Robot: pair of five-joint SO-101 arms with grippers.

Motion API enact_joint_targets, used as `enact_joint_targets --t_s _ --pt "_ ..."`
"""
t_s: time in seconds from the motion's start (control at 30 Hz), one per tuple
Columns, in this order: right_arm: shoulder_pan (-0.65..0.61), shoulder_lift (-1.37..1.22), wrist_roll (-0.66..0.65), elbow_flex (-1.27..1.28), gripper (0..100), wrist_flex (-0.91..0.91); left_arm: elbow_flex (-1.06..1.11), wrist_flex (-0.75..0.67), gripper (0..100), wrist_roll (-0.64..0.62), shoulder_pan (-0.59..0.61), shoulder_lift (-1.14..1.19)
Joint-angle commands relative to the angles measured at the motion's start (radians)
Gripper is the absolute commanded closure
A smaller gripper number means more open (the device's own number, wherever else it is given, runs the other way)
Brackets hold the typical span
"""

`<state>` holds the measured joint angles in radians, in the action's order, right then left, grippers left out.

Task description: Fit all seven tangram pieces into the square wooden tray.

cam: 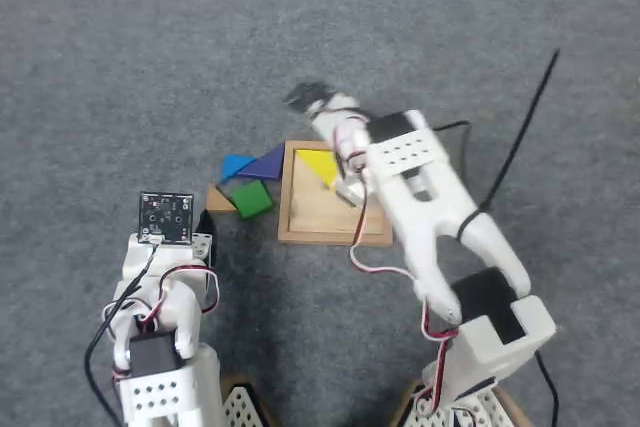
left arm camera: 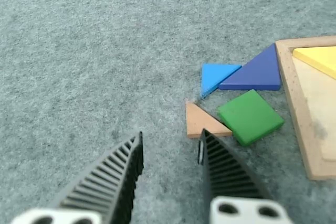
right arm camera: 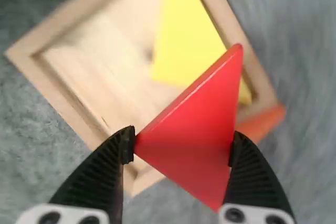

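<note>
While the right gripper (right arm camera: 181, 141) pinches the red triangle (right arm camera: 194, 129) between its fingers, the piece hangs over the tray (right arm camera: 31, 56), 1 edge running beside the yellow triangle (right arm camera: 184, 45) already inside. The bare tray floor lies just below, so this arm is nearer. The left gripper (left arm camera: 170, 150) sits with fingers apart, holding nothing, near the tan triangle (left arm camera: 202, 121) outside.

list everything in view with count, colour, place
tray: 1, pale wood, on grey mat
yellow triangle: 1, yellow, in tray
red triangle: 1, red, over tray
orange piece: 1, orange, just outside tray
dark blue triangle: 1, dark blue, against tray's outer edge
light blue triangle: 1, light blue, beside dark blue triangle
green square: 1, green, beside tray
tan triangle: 1, tan, by green square
left gripper: 1, black, open above mat
right gripper: 1, black, shut on red triangle
</note>
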<state>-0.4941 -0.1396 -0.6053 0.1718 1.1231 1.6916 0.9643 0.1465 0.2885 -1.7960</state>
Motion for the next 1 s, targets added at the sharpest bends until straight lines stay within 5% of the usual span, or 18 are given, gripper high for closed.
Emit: enact_joint_targets --t_s 0.0,0.73,0.97 --pt "-0.062 0.058 -0.160 -0.032 86.9 -0.070 -0.007 0.002 84 0.006 0.000 0.005" --pt "-0.148 -0.110 -1.175 -0.034 90.5 -0.084 -0.007 0.002 84 0.006 0.000 0.005" --pt "-0.136 -0.110 -1.266 -0.072 85.7 -0.082 -0.007 0.002 84 0.006 0.000 0.005"
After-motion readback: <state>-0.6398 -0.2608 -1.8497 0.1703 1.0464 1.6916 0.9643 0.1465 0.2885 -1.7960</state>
